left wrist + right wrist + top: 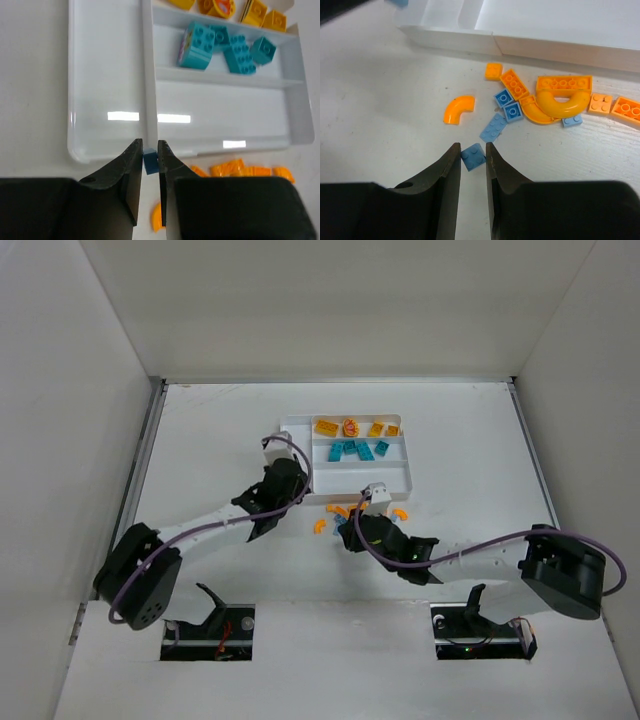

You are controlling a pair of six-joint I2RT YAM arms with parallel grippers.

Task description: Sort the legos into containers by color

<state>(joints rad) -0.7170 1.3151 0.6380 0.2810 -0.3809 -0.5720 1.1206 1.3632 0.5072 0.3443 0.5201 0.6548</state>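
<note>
**Blue brick in my left grip, blue brick in my right**

From above: the tray lies on the table, beyond both my arms. Yellow bricks sit in its far long section and teal bricks in the middle one. My left gripper is at the tray's near left corner. My right gripper is just short of the tray's near wall, above the loose pieces on the table.

Left wrist: my fingers stand narrow and pinch a blue brick between their tips. The brick is at the tray's near wall, in line with the divider between the narrow section and the long ones. I cannot tell whether it is over the wall or just outside it. Orange bits lie on the table right against that wall, to the right of the brick.

Right wrist: my fingers here are narrow too. A blue brick is held between their tips, above the table. Nearer the tray lie blue plates, an orange elbow and an orange arch, all just short of the near wall.
</note>
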